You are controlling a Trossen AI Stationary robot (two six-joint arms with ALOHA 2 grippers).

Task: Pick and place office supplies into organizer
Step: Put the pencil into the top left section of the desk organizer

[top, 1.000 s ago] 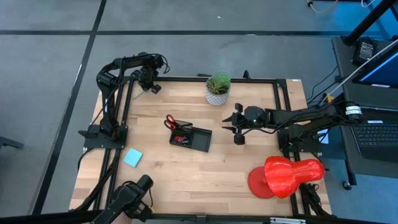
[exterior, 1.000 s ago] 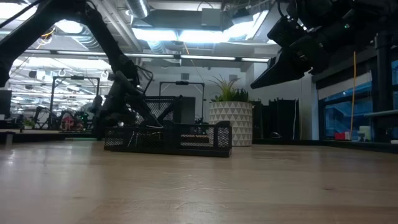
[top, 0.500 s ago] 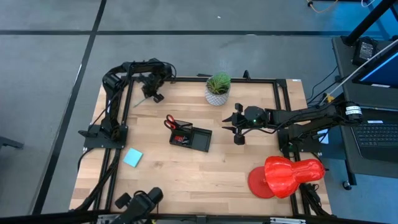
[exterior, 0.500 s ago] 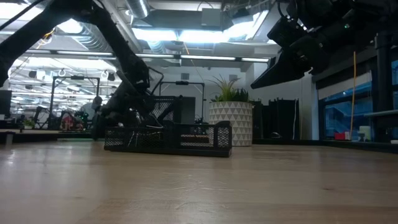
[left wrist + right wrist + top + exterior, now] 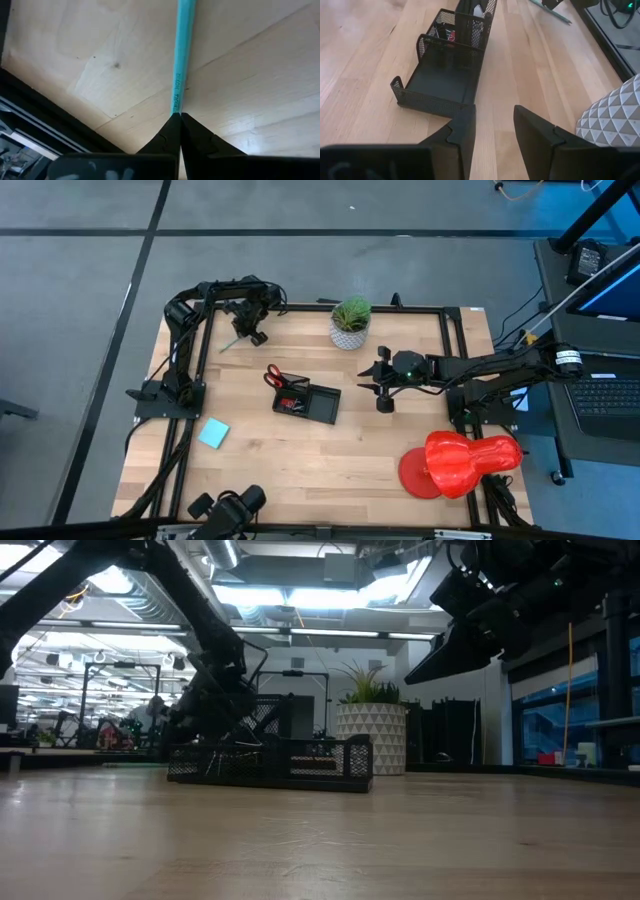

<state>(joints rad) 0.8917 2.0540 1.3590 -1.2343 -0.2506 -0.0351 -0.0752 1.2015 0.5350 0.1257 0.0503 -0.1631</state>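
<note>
1. Wooden table (image 5: 300, 450) inside a black frame, seen from above, with grey floor around it; a potted plant (image 5: 350, 321) stands at the far edge and a big red plastic object (image 5: 462, 462) sits at the near right corner.
2. At the far left corner, the left gripper (image 5: 255, 335) is shut over the middle of the turquoise pencil (image 5: 231, 341). The wrist view shows the two fingers pressed together above the pencil (image 5: 181, 60), which runs straight out from the tips.
3. From above, the pencil's long axis runs diagonally: its middle is under the gripper and one end points away toward the table's left edge and slightly nearer the camera side.
4. The organizer (image 5: 306, 402), a black mesh tray, lies mid-table, well apart from the pencil, toward the centre and nearer side. Its long axis is roughly left to right, slightly tilted.
5. Red-handled scissors (image 5: 276, 376) lie touching the organizer's far left corner; a light blue notepad (image 5: 213, 433) lies near the left edge.
6. The right gripper (image 5: 384, 397) hovers just right of the organizer, its fingers (image 5: 462, 131) parted and empty. It is nearer the tray, but the left one is at the pencil, so the carry likely falls to the left arm.
</note>
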